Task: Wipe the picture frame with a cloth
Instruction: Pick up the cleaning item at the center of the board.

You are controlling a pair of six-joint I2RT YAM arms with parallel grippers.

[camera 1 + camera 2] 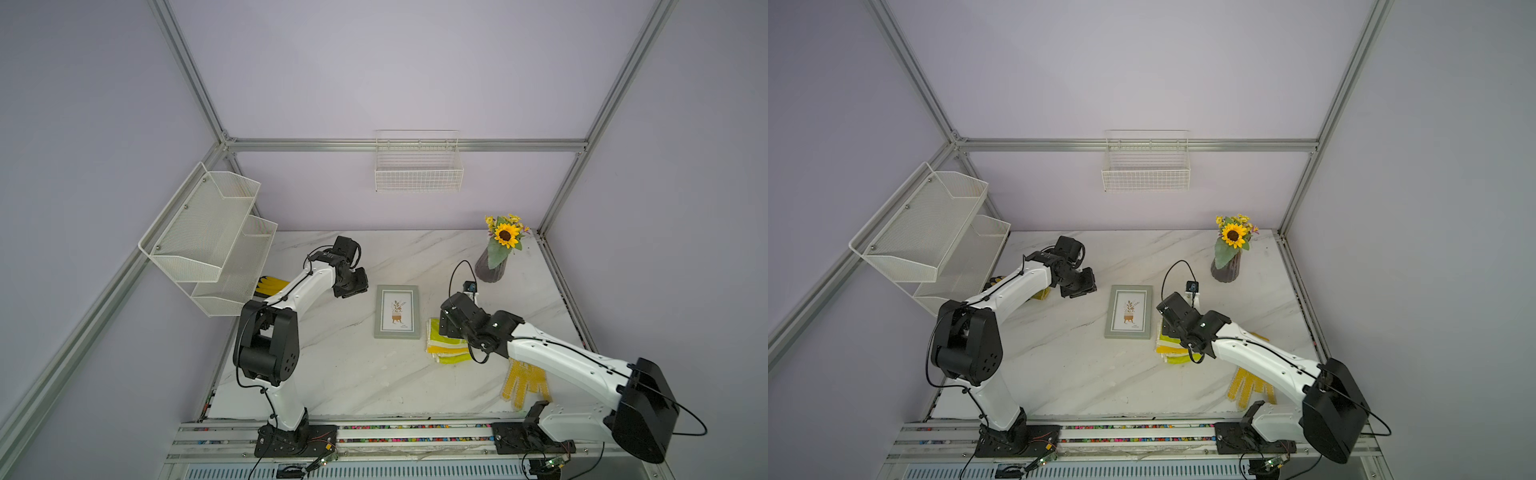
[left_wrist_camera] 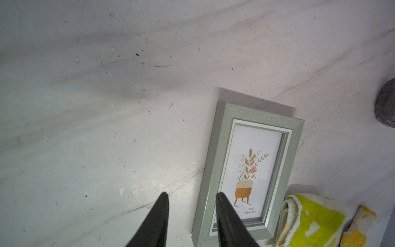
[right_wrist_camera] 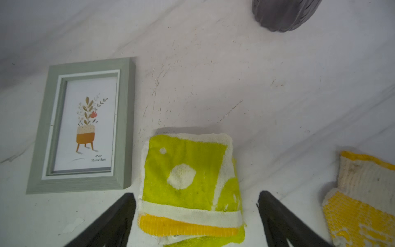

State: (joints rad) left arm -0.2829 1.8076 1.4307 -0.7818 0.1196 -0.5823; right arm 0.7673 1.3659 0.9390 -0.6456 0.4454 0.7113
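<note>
The frame (image 3: 82, 128) has a matt grey-green moulding with fine brushed streaks like wood grain, and a smooth white inner lip. Its print (image 2: 250, 171) looks like plain paper. The cloth (image 3: 188, 177) is looped terry, fuzzy at its edges. The glove (image 3: 361, 209) is a coarse knit. The table (image 3: 213, 74) is smooth, marble-patterned and scuffed. The vase (image 3: 284, 15) is dull grey and ribbed.

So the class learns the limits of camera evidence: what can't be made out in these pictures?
Cloth: in both top views, partly covered by the right arm.
Mesh glove: crossed by that arm in top views; cut by the right wrist view's edge.
Vase: cut by the edge in both wrist views.
Rubber glove: top views, mostly behind the shelf and left arm.
</note>
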